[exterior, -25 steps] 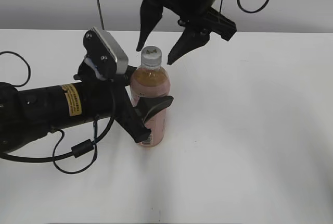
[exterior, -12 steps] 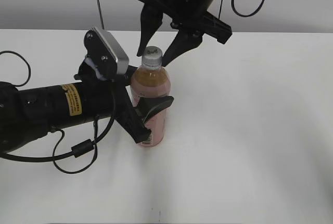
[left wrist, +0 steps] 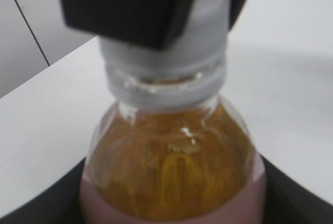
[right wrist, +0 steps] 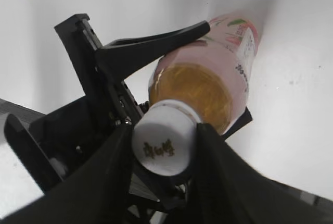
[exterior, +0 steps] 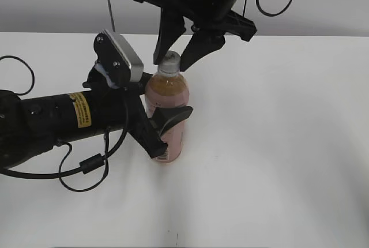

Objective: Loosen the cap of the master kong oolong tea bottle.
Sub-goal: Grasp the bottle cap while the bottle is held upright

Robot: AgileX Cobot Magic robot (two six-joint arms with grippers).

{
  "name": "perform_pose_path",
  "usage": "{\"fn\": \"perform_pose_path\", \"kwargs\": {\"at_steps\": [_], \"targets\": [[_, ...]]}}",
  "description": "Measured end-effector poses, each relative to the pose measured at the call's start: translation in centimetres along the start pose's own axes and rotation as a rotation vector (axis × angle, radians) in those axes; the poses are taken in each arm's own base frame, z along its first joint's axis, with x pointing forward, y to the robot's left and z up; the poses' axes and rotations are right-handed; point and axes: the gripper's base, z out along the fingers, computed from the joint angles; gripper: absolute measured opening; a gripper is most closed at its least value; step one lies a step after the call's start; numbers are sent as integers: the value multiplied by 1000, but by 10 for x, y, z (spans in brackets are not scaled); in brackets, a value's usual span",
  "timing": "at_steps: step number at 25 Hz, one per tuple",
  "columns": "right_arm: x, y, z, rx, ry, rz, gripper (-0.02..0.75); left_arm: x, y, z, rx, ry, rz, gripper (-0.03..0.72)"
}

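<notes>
The master kong oolong tea bottle [exterior: 167, 101] stands upright on the white table, full of amber tea, with a pink label. My left gripper [exterior: 170, 124] is shut on its body from the left; its dark jaws show at the bottle's sides in the left wrist view [left wrist: 174, 211]. The white cap [exterior: 170, 59] sits on the neck. My right gripper [exterior: 173, 61] comes down from above with a finger pressed on each side of the cap. In the right wrist view the cap [right wrist: 164, 146] lies between both fingers [right wrist: 164, 153], above the bottle [right wrist: 208, 83].
The white table [exterior: 277, 156] stretches to the right and front of the bottle. The left arm's black body and cables [exterior: 52, 121] lie across the left side. A grey wall stands behind.
My right gripper has come down from above the bottle and narrowed, so its fingers now clasp the cap. The left gripper and the bottle have stayed put.
</notes>
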Motion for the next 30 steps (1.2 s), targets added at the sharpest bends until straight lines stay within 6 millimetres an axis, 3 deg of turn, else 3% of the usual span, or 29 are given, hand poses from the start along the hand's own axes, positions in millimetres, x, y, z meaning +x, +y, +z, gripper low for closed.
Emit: {"fn": "perform_pose_path", "kwargs": {"at_steps": [6, 20, 30], "targets": [[0, -1, 0, 18, -3, -365, 283, 0, 0, 0, 0, 2, 0, 457], [-2, -1, -2, 50, -6, -1430, 272, 0, 0, 0, -1, 14, 1, 457], [-8, 1, 3, 100, -26, -2314, 271, 1, 2, 0, -15, 23, -18, 457]]}}
